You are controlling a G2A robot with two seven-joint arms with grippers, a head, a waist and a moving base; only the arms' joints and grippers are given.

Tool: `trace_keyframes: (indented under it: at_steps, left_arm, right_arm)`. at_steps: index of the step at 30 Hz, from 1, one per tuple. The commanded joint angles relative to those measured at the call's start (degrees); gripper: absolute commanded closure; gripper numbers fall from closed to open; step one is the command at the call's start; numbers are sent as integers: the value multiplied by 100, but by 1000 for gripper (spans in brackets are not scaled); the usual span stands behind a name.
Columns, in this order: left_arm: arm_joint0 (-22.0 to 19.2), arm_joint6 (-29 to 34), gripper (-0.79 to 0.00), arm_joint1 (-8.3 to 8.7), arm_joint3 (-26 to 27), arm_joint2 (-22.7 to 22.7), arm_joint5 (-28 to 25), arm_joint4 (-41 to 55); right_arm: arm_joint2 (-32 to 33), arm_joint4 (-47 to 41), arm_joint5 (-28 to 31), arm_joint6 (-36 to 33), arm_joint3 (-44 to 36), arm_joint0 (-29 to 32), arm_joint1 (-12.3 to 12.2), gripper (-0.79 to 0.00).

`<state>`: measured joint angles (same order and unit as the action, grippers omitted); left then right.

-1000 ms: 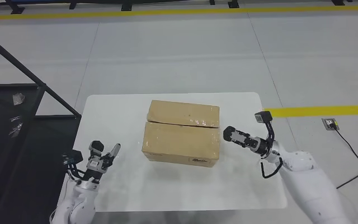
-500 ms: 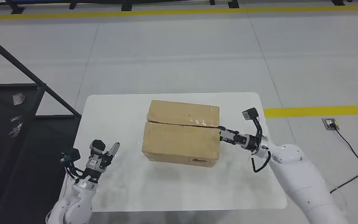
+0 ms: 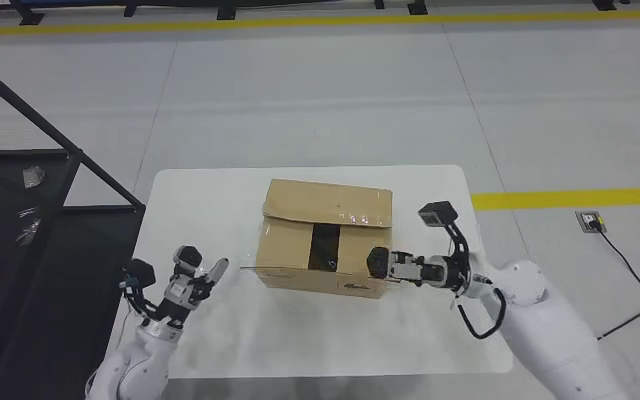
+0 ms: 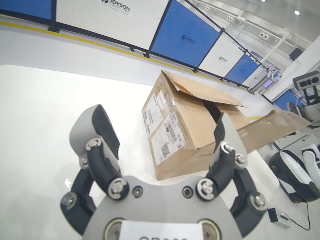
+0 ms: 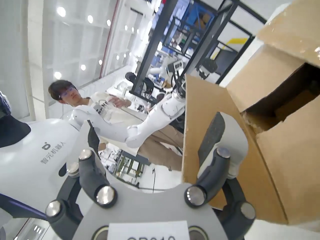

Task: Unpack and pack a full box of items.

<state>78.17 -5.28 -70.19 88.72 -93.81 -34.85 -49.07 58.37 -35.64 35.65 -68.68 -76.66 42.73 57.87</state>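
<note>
The cardboard box [image 3: 300, 205] sits in the middle of the white table [image 3: 200, 200], long side facing the robot. Its far top flap [image 4: 200, 92] lies over the top with its edge a little raised. The near flap [image 4: 270, 123] is lifted off the top and sticks out past the box's near side, and under it I can see two inner flaps with a dark gap [image 3: 325, 247] between them. What is inside is too dark to tell.

The right gripper [image 3: 380, 263] is at the box's near right corner, at the height of the top. Its fingers [image 5: 212, 131] stand wide apart, with the raised flap's edge [image 5: 197, 106] between them, close against one pad; they do not clamp it.

The left gripper [image 3: 200, 266] hangs low over bare table off the box's left end, well apart from it and pointing toward it, fingers [image 4: 105, 128] spread wide with nothing between them.

A black metal frame [image 3: 60, 170] stands beside the table's left edge, and a yellow line [image 3: 550, 198] runs across the grey floor on the right.
</note>
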Motion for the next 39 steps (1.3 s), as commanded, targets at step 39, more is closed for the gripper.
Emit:
trace_keyframes:
  at_steps: [39]
  left_arm:
    - [-121, -110, -785, 180, -483, 509, -696, -2362]
  right_arm:
    - [-2353, -131, 521, 1535, 549, -1164, -700, -785]
